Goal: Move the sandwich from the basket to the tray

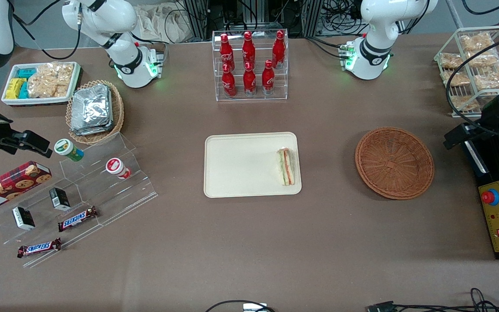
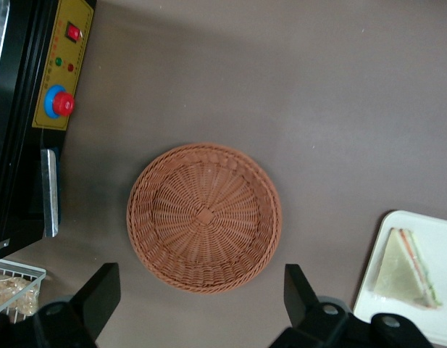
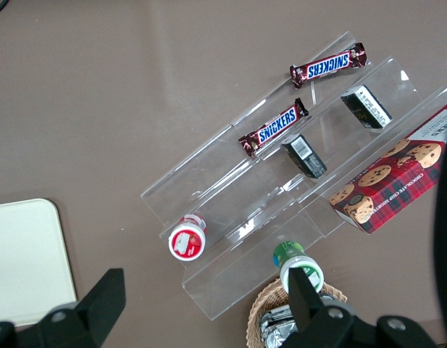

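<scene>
The sandwich [image 1: 286,167] lies on the cream tray [image 1: 241,164], at the tray end closest to the basket, and nothing is touching it. The wrist view also catches the sandwich [image 2: 406,268] on a corner of the tray [image 2: 444,235]. The reddish-brown wicker basket [image 1: 394,162] sits empty on the table beside the tray, toward the working arm's end. My gripper [image 1: 454,139] hangs high above the table edge beside the basket, well away from the tray. In the wrist view the gripper [image 2: 201,304] is open wide with nothing between its fingers [image 2: 101,290], and the empty basket [image 2: 203,216] shows below it.
A rack of red cola bottles [image 1: 249,65] stands farther from the camera than the tray. A control box with a red button [image 1: 498,221] and a wire rack of snack packets [image 1: 474,65] flank the working arm. A foil-packet basket [image 1: 95,110] and an acrylic snack shelf [image 1: 80,195] lie toward the parked arm's end.
</scene>
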`<state>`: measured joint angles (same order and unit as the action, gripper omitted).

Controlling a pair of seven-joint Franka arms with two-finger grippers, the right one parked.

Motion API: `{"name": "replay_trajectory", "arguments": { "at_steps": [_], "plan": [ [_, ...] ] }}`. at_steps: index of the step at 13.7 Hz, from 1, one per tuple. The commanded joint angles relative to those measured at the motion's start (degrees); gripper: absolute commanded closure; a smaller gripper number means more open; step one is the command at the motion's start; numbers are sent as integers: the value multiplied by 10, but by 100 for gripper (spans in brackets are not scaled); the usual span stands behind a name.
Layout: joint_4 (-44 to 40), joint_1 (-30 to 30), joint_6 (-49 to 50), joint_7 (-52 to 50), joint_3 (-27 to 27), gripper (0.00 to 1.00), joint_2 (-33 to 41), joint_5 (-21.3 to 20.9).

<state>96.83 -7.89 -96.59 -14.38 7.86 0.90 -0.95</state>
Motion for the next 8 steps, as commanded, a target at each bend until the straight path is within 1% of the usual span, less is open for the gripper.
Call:
{"name": "replay_trajectory", "arguments": {
  "at_steps": [1,2,3,4,8],
  "plan": [
    [40,-7,-23,32,0,0,24,10],
    [39,0,-22,50,-21,0,24,10],
    [35,21,-21,63,-52,0,23,10],
    [22,38,-14,79,-67,0,14,9],
    [10,40,-11,77,-66,0,9,2]
  ]
}}
